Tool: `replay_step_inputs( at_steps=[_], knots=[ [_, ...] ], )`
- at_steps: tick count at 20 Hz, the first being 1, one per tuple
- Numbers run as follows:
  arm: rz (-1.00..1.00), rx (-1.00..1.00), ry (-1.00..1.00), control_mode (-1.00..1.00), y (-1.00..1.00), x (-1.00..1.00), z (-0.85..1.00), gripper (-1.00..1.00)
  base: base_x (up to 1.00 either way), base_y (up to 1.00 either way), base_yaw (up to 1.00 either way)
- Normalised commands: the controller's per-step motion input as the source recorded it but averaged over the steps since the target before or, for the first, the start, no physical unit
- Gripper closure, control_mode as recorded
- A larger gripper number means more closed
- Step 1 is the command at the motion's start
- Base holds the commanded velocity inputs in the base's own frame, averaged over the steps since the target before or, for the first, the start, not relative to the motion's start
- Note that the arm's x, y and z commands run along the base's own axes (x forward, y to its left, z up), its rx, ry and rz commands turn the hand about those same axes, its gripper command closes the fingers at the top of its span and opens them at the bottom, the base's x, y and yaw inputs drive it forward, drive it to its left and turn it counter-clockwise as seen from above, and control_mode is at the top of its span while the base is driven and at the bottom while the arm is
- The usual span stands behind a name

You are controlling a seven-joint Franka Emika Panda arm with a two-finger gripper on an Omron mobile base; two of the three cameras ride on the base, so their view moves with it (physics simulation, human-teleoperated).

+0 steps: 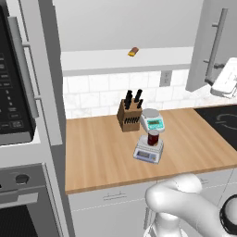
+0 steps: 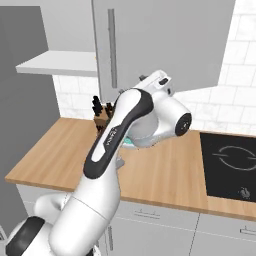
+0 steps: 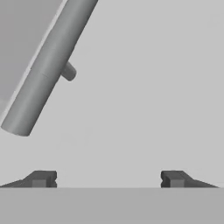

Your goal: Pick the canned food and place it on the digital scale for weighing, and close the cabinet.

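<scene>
One step remains, by my reading: closing the cabinet.

Item, my end effector [image 3: 108,178]: fingertips spread wide, nothing between them, facing the flat grey face of the cabinet door [image 3: 144,87] at close range.

Item, bar handle [image 3: 50,65]: silver, running diagonally across the upper left of the hand view, apart from my fingertips.

Item, canned food [image 1: 153,137]: dark red, upright on the digital scale [image 1: 148,151], mid-counter [image 1: 102,152]; that part looks finished.

Item, white scale [image 1: 152,121] and knife block [image 1: 129,114]: just behind, near the tiled wall.

Item, cabinet [image 1: 210,46]: door swung out over the counter's right end.

Handling advice: I need no grip; press flat on the door panel away from the hinge, push steadily along its swing, and stay off the handle so a fingertip does not snag.
</scene>
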Motion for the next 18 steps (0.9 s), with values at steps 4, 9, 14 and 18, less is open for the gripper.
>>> replay_step_inputs(
  at_steps=[4,9,14,18],
  knots=[
    [-0.13,-0.08,0.03,-1.00,0.48,1.00,-0.11,-1.00,0.00,0.00,0.00],
    [-0.06,-0.01,0.00,-1.00,0.13,1.00,-0.09,-1.00,0.00,0.00,0.00],
    [0.00,0.00,-0.02,-1.00,0.00,1.00,-0.21,-1.00,0.00,0.00,0.00],
    [-0.01,0.00,0.00,-1.00,0.00,0.91,-0.11,-1.00,0.00,0.00,0.00]
  ],
)
